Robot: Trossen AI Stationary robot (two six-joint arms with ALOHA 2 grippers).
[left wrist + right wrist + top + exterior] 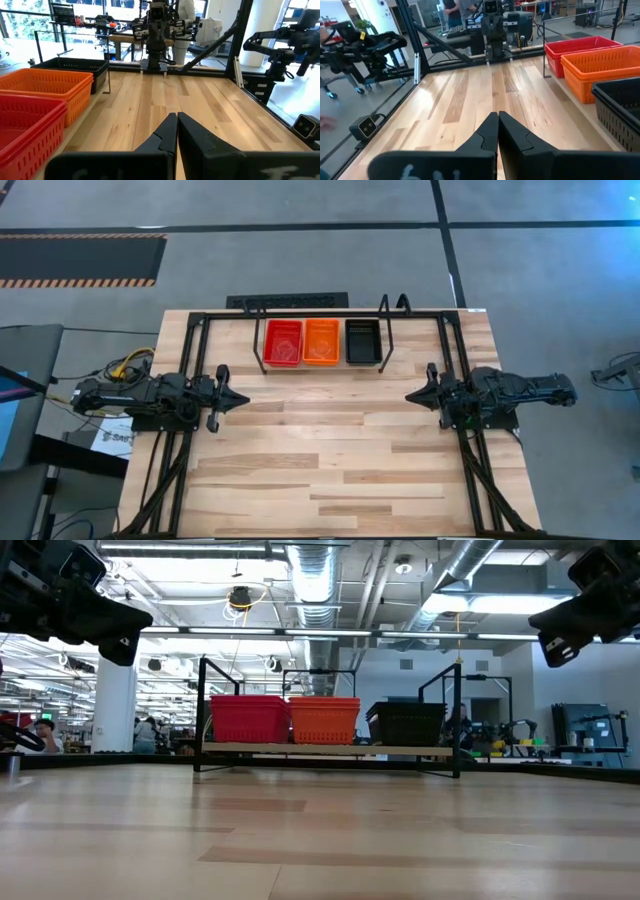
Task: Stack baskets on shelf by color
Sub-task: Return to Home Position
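On the shelf (322,367) at the table's far side stand three stacks of baskets in a row: red (283,342) on the left, orange (321,341) in the middle, black (363,340) on the right. The low view shows them side by side on the light board (330,749). My left gripper (243,397) hovers shut at the table's left side, pointing level toward the middle. My right gripper (411,396) hovers shut at the right side, facing it. Nothing is between either pair of fingers (176,131) (497,129).
Black frame rails (190,380) run along both table sides by the arms. The shelf's upright wire loops (205,710) rise at its ends. Bare wooden tabletop (330,460) lies between the arms and toward the near edge. People and other equipment show in the room beyond.
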